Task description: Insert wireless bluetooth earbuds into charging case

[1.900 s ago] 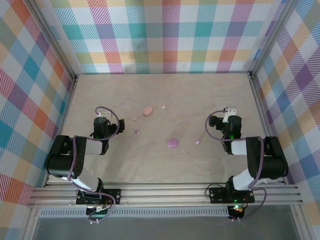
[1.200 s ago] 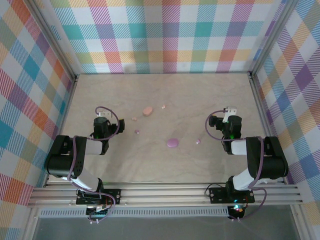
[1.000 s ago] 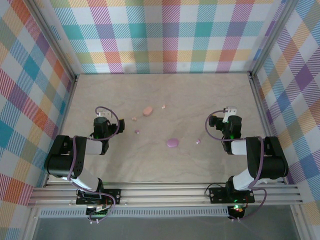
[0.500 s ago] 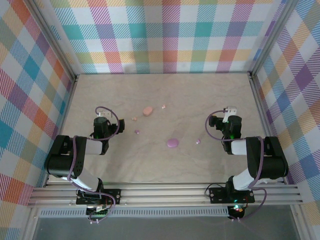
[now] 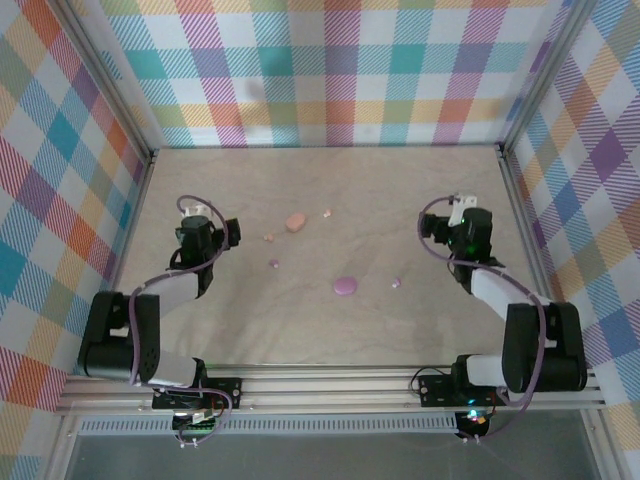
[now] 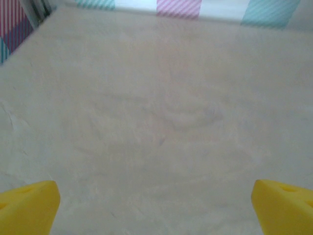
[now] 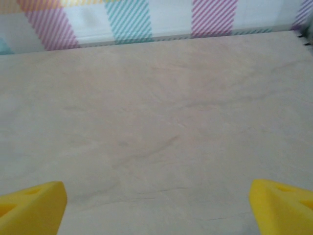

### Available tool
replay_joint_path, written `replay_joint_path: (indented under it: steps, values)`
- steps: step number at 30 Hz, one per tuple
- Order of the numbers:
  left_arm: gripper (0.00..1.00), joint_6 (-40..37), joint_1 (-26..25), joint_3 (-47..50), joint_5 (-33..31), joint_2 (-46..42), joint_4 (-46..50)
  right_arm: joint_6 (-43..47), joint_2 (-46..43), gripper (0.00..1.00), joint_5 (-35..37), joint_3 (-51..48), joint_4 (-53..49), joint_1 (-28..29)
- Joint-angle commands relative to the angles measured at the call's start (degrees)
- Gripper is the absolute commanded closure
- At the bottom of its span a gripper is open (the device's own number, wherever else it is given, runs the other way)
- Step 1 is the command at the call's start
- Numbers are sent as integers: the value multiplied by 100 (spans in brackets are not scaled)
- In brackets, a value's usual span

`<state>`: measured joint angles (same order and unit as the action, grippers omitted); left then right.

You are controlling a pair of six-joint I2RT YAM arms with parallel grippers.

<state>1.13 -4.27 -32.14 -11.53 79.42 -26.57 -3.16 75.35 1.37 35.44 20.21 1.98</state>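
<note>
On a pale marbled bench (image 5: 420,190), two tiny pale pink plastic earbuds (image 5: 268,237) flank a salmon-pink oval case (image 5: 295,221). Two tiny purple earbuds (image 5: 397,282) lie either side of a purple oval case (image 5: 345,286). The left hand (image 6: 156,208) and right hand (image 7: 156,205) hang out to the sides, yellow fingers (image 6: 29,208) spread wide, empty.

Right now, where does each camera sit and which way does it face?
Top external: above and behind the bases, looking down at the pale marbled tabletop; both arms show, left gripper and right gripper either side of an oval salmon-pink case and an oval purple case.
Left wrist: on the left arm, facing low across tabletop toward the plaid back wall; yellow fingertips at bottom corners.
Right wrist: same from the right arm; yellow fingertips spread wide.
Shared: every view has tabletop and plaid wall.
</note>
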Motion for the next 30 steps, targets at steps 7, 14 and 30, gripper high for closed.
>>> replay_joint_path:
  steps: [7, 14, 30]
  values:
    - [0, 35, -355, -626, 1990, -909, 1920, 1936, -283, 4, -1756, 1633, -3249, 1185]
    - [0, 124, -1847, -406, 2256, -1285, 2008, 3709, 110, 0, -2308, 1694, -4040, 2234]
    - [4, -1250, -3167, 649, 2700, -1898, 1761, 4985, 1107, 1, -1515, 977, -3181, 3151]
